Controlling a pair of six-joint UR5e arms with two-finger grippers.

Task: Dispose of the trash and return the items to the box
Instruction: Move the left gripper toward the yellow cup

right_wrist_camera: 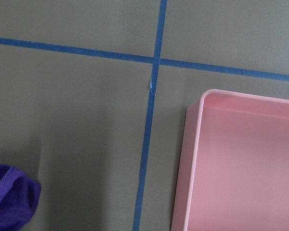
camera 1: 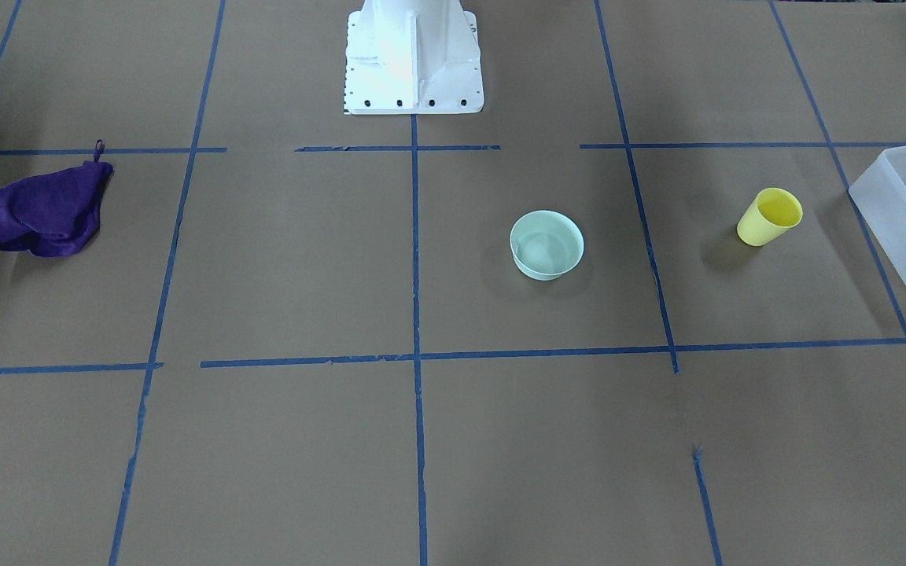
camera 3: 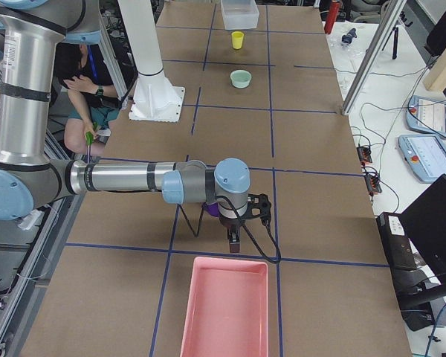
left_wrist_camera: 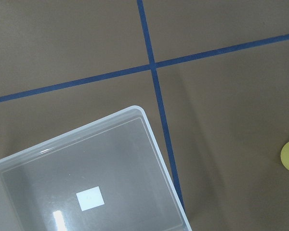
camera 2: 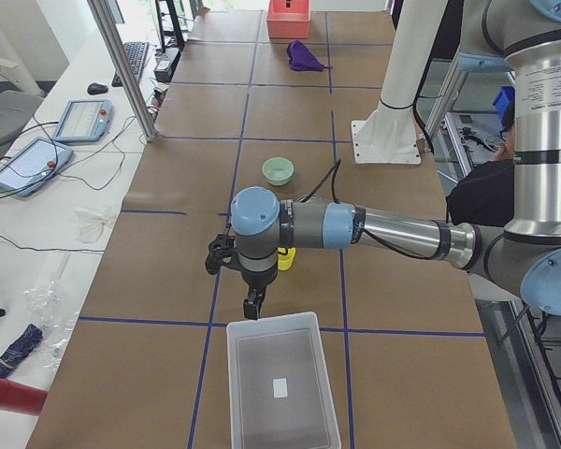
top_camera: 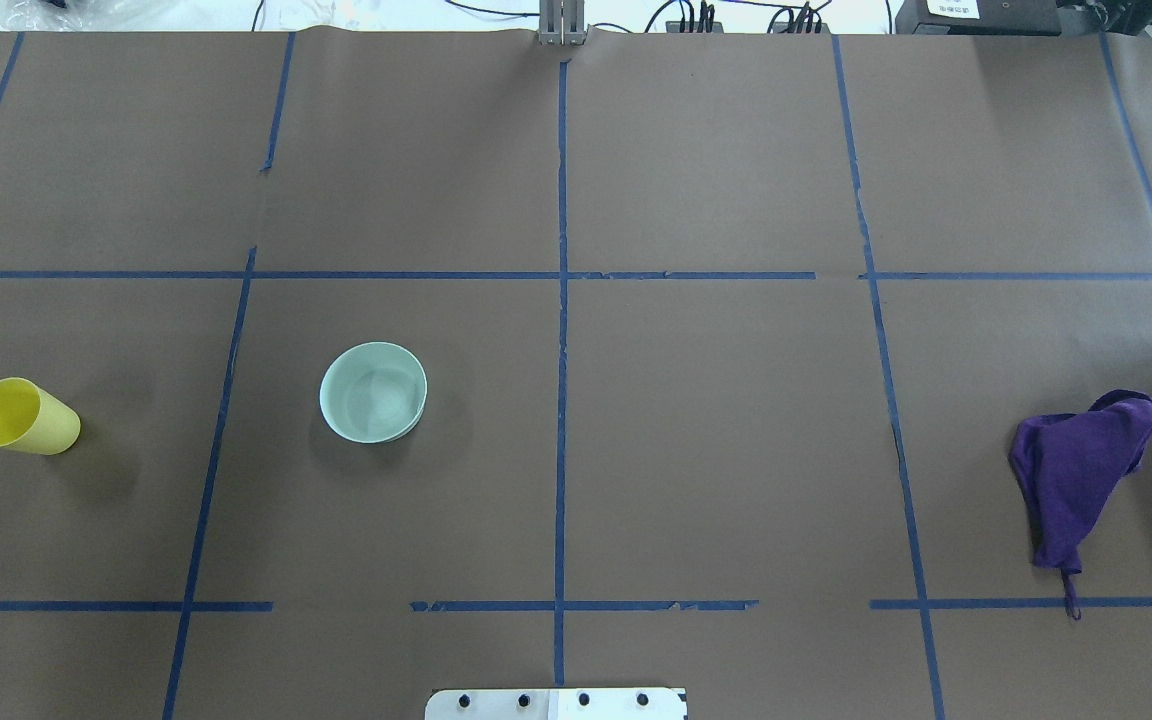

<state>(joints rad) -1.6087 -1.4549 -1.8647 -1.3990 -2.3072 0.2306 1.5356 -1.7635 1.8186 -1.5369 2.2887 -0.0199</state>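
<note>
- Well, the table [top_camera: 716,450] was covered in brown paper and gridded with blue tape.
- The left arm [camera 2: 393,229] reached out over its end of the table, and the left gripper [camera 2: 252,304] hung pointing down over the near edge of the box [camera 2: 262,360]. I couldn't tell how its jaws stood.
- The right arm [camera 3: 126,177] did the same at the other end. The right gripper [camera 3: 233,242] hung just short of the pink bin [camera 3: 227,312], and its jaws were wide open.
- The box sat at the far left end of the table.
- The purple cloth [top_camera: 1076,470] lay crumpled near the right gripper.
- The bowl [top_camera: 373,392] sat left of centre, well apart from the box.
- The cup [top_camera: 21,417] stood upright between the bowl and the box.
</note>
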